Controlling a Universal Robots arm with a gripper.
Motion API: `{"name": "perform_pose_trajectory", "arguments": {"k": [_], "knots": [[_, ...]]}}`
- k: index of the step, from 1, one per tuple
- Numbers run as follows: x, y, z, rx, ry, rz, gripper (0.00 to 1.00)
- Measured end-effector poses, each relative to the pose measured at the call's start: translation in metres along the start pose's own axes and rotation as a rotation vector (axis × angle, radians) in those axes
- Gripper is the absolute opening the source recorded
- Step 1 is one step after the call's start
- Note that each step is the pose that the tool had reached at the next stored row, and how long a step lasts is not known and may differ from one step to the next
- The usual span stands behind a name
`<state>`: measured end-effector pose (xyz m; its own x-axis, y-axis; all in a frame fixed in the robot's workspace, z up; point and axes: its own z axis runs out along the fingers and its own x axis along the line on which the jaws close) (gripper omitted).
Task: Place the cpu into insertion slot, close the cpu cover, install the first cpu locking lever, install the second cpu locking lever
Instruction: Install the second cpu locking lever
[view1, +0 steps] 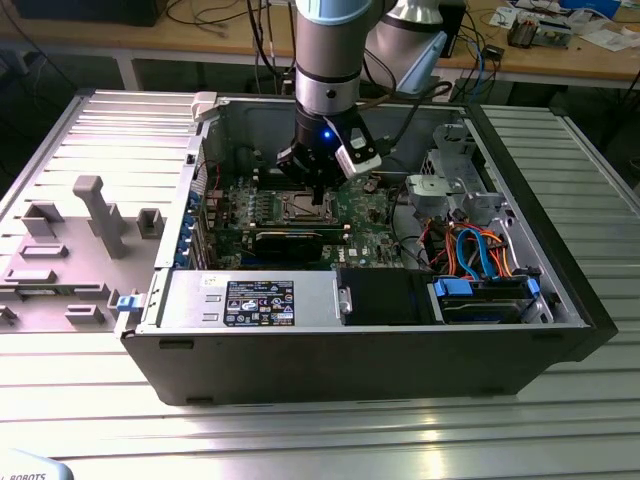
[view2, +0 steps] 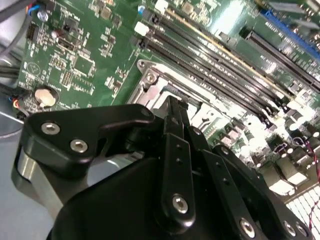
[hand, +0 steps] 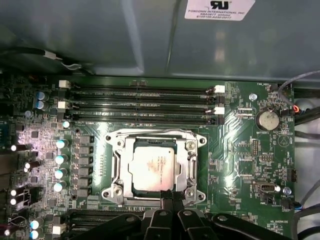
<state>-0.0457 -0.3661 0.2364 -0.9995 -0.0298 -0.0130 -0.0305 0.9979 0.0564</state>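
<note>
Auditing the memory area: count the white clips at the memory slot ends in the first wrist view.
5. Two white clips sit at the slot ends nearer the coin battery: and. Three sit at the opposite ends: and. Darker clips may go unnoticed.

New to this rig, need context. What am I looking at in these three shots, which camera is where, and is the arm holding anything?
It is one robot arm working inside an open computer case that lies on a ribbed metal table.

The exterior view looks at the whole scene from off the arm. The two wrist views come from cameras riding on the arm, looking down past its black pincer at the green motherboard.

In the first wrist view the cpu, a square chip with a grey metal top, sits in the insertion slot, with the silvery cpu cover framing it. The pincer's narrow tips are together at the socket's edge, with nothing visible between them. Beside the socket run long black memory slots.

On the exterior view's left, grey plastic fixtures stand on the table.
</note>
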Motion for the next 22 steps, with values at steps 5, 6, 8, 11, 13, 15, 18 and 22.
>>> {"name": "perform_pose_trajectory", "arguments": {"k": [5,6,8,11,13,15,18,22], "knots": [[0.0,-0.0002,0.0,-0.001,0.0005,0.0,0.11],[0.0,-0.0003,0.0,-0.0021,0.0009,0.0,0.11],[0.0,-0.0007,-0.0001,-0.0053,0.0022,0.0,0.11],[0.0,-0.0008,-0.0001,-0.0065,0.0026,0.0,0.11],[0.0,-0.0009,-0.0001,-0.0068,0.0028,0.0,0.11],[0.0,-0.0009,-0.0001,-0.0072,0.003,0.0,0.11],[0.0,-0.001,-0.0001,-0.0079,0.0032,0.0,0.11],[0.0,-0.0016,-0.0002,-0.0104,0.0038,0.0,0.11]]}}
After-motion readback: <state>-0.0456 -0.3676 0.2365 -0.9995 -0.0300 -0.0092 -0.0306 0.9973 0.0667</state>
